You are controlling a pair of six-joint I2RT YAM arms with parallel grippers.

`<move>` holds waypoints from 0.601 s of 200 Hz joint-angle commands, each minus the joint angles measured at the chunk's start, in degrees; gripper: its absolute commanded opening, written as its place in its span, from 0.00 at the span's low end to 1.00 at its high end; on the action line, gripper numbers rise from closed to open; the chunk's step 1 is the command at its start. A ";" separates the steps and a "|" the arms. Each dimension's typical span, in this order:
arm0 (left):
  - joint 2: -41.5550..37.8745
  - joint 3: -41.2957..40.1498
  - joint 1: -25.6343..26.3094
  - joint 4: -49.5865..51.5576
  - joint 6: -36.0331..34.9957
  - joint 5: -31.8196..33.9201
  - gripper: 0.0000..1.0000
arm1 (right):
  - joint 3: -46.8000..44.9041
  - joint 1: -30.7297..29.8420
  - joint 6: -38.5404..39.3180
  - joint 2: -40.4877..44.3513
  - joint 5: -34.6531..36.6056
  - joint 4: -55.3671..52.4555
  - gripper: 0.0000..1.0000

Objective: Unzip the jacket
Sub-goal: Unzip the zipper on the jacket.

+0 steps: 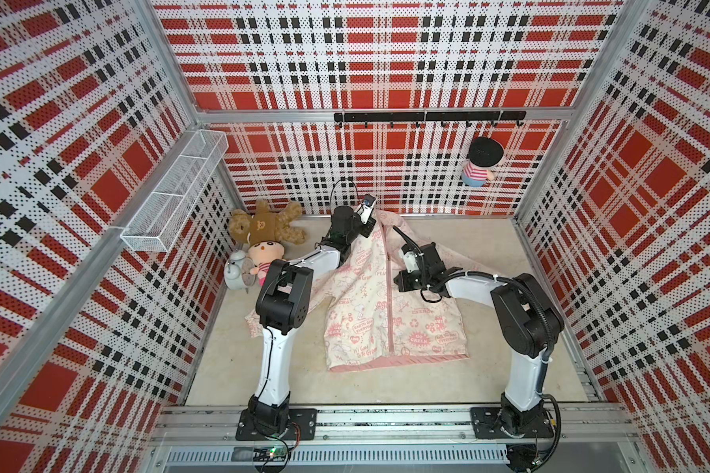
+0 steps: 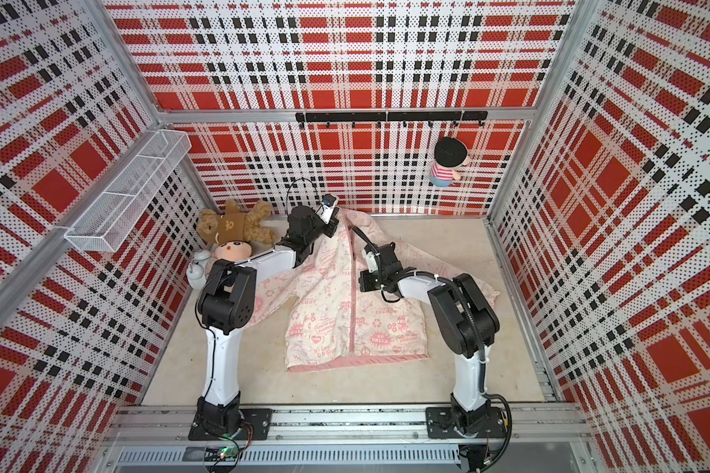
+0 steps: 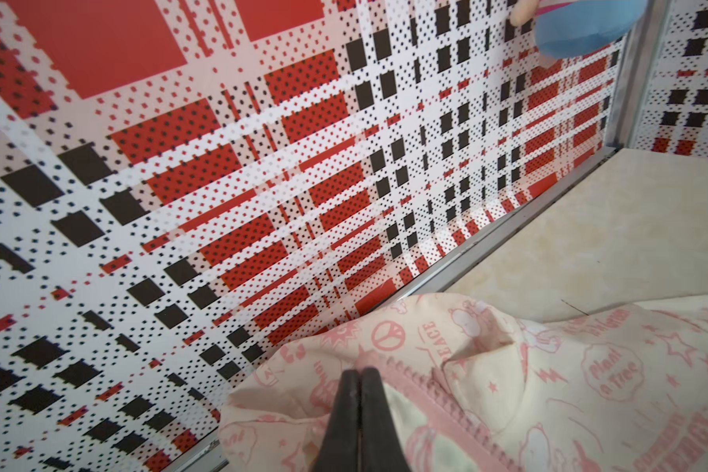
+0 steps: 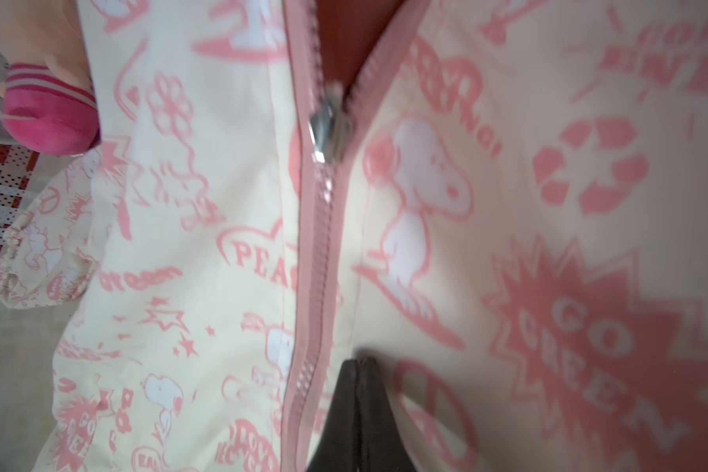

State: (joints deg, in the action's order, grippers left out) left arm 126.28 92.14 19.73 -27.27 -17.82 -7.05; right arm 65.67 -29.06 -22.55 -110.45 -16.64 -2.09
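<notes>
- left gripper: fingers pressed fully together at the lower middle of the left wrist view, clamped on a bunched edge of the jacket beside its pink zipper tape.
- right gripper: fingers closed tight at the bottom middle of the right wrist view, tips touching cream cloth just right of the zipper; whether any cloth is pinched cannot be told.
- the silver slider sits higher in that frame, apart from those tips; the teeth part above it.
- the jacket lies in the centre of both top views, hem toward the bottom edge.
- readable prints: "peace", "go green", "energy", "earth day everyday", "plant a tree".
</notes>
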 commanded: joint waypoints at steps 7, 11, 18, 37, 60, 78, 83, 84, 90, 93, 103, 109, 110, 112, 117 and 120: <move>2.13 2.13 -0.92 -2.97 0.15 4.16 0.00 | -2.57 -1.79 -4.16 3.62 1.50 -1.76 0.00; 2.30 2.25 -1.00 -2.97 0.16 4.48 0.00 | -3.00 -2.08 -4.39 3.80 1.53 -1.90 0.00; 2.74 2.60 -1.08 -2.97 0.17 4.51 0.00 | -3.67 -2.64 -4.84 4.16 1.35 -1.91 0.00; 3.51 3.03 -1.10 -3.14 0.45 3.53 0.00 | -5.38 -3.49 -6.11 5.21 1.47 -0.89 0.00; 3.32 2.61 -1.01 -3.40 0.11 2.74 0.05 | -4.55 -3.41 -5.97 6.31 2.77 0.19 0.00; 2.05 1.23 -0.85 -3.70 -1.34 1.91 0.33 | 0.35 -3.06 -3.78 5.25 3.36 -3.00 0.00; 1.45 0.66 -0.80 -3.82 -1.84 1.91 0.39 | 1.81 -2.80 -3.34 4.85 3.30 -3.80 0.00; 1.30 0.49 -0.81 -3.88 -1.89 1.88 0.41 | 2.13 -2.78 -3.23 4.79 3.29 -3.93 0.00; 0.50 -0.60 -0.75 -4.41 -2.28 2.09 0.49 | 3.36 -2.36 -2.85 4.45 3.16 -4.58 0.00; 0.06 -1.17 -0.76 -4.83 -2.34 2.08 0.65 | 4.08 -2.13 -2.77 4.26 3.12 -4.79 0.00; -1.80 -3.50 -0.91 -6.78 -2.23 2.02 0.98 | 6.05 -1.25 -2.51 4.03 3.11 -5.36 0.06; -2.96 -4.91 -1.04 -7.95 -1.83 1.74 0.98 | 7.02 -0.66 -2.49 3.93 3.28 -5.66 0.10; -3.14 -5.20 -1.07 -8.14 -1.76 1.67 0.98 | 7.15 -0.57 -2.50 3.93 3.28 -5.70 0.10; -3.56 -5.56 -1.13 -8.50 -1.49 1.66 0.98 | 7.44 -0.41 -2.50 3.93 3.35 -5.81 0.11; -4.48 -6.65 -1.18 -9.36 -0.45 1.82 0.98 | 8.10 0.05 -2.31 3.87 3.33 -5.83 0.12; -5.02 -7.36 -1.25 -9.91 0.57 2.20 0.98 | 8.37 0.36 -2.25 3.85 3.36 -5.82 0.13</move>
State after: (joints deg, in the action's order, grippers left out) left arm 126.87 88.97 19.03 -31.55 -19.16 -4.54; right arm 71.00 -30.85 -26.04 -106.61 -14.39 -6.39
